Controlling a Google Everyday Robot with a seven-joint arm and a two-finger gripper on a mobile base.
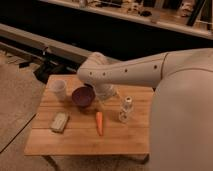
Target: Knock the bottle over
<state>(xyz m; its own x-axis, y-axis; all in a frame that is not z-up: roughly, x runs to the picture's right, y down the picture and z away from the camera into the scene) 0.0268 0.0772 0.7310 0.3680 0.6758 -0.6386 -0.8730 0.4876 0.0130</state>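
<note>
The bottle [126, 109] is small and clear with a white cap and a pale label. It stands upright on the right half of the wooden table [75, 140]. My gripper [106, 98] hangs under the thick white arm, between the purple bowl [82, 96] and the bottle. It is a short way left of the bottle and does not touch it. The arm comes in from the right and hides the table's back edge behind it.
A white ribbed cup [58, 89] stands at the table's back left. An orange carrot [99, 123] lies in the middle, just left of the bottle. A pale sponge-like block [59, 121] lies at the front left. The robot's white body fills the right side.
</note>
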